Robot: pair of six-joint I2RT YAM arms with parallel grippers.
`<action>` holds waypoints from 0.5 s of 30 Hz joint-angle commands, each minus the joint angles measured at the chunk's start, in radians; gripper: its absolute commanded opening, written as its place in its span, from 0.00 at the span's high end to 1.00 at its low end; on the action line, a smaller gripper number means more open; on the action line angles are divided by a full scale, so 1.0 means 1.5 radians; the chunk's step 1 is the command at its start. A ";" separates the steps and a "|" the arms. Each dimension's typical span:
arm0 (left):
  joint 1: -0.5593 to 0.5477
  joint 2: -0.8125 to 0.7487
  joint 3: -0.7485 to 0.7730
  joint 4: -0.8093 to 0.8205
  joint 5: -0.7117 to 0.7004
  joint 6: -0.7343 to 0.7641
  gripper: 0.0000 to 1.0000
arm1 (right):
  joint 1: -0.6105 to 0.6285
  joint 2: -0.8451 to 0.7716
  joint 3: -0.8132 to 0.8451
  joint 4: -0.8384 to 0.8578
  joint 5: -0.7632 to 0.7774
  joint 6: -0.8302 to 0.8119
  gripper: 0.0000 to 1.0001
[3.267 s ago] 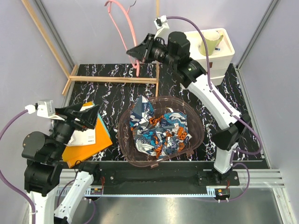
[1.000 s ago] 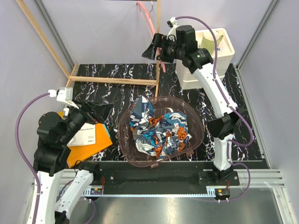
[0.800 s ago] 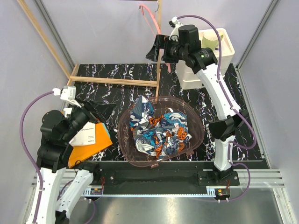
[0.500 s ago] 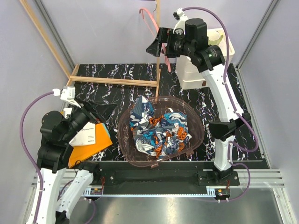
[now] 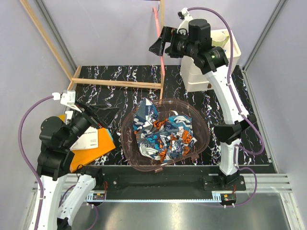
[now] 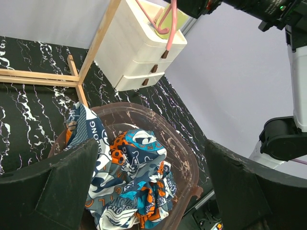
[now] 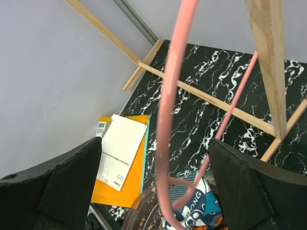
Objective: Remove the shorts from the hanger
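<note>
top: overhead | wrists: angled down, apart (both show shorts)

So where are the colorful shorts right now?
In the top view, the shorts lie crumpled inside the clear brownish tub in the middle of the table, in front of the pink hanger at the back.
</note>
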 commanded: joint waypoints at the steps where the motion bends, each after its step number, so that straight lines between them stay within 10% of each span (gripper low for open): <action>1: 0.002 -0.004 0.002 0.029 0.019 -0.001 0.05 | -0.001 -0.034 -0.019 0.019 0.036 -0.037 0.00; 15: 0.001 -0.005 0.002 0.028 0.019 -0.006 0.05 | 0.014 0.007 -0.010 0.024 -0.016 -0.012 0.08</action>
